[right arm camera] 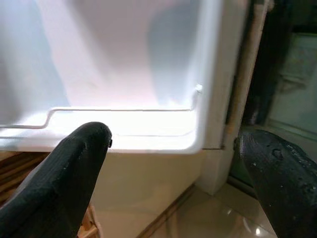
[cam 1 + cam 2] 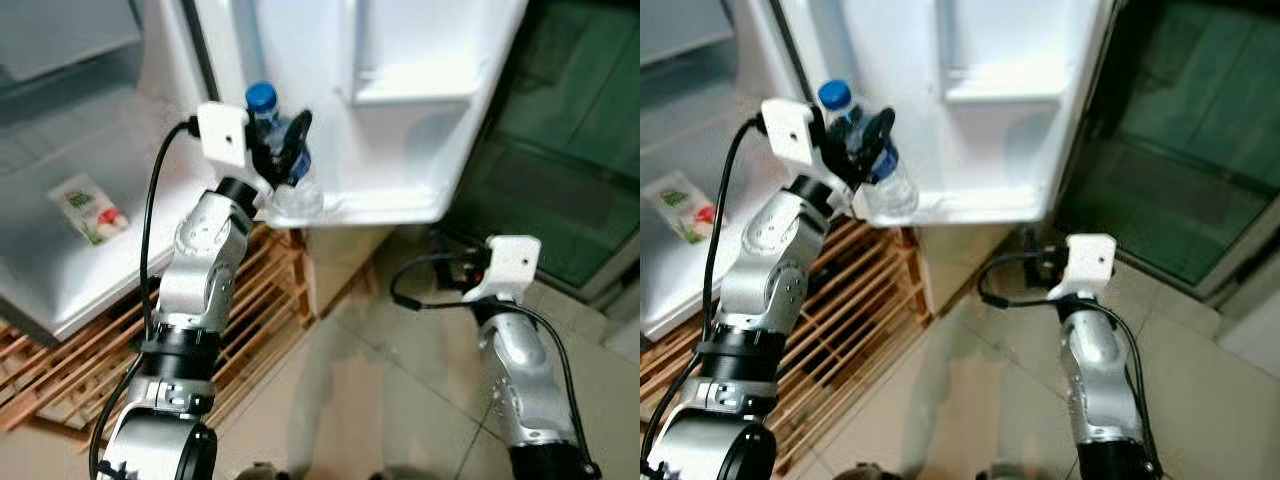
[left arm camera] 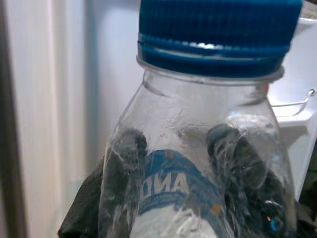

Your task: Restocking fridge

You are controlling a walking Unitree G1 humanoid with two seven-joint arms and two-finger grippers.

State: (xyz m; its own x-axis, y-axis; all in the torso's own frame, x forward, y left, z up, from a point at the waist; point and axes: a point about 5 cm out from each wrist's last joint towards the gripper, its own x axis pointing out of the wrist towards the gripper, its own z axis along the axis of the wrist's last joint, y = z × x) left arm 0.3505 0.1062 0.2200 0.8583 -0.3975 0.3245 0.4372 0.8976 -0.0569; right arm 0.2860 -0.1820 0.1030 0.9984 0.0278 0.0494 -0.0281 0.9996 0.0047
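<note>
Nearest you, your right gripper (image 2: 462, 270) hangs low, below the fridge door (image 2: 400, 100), its 2 fingers spread wide and empty. Further off, your left gripper (image 2: 283, 152) is clamped around the water bottle (image 2: 280, 160) at the door's bottom shelf (image 2: 380, 205), hinge-side corner. Lower it straight and release only once the base seats behind the rail. The bottle stands near upright, long axis vertical, blue cap up.
</note>
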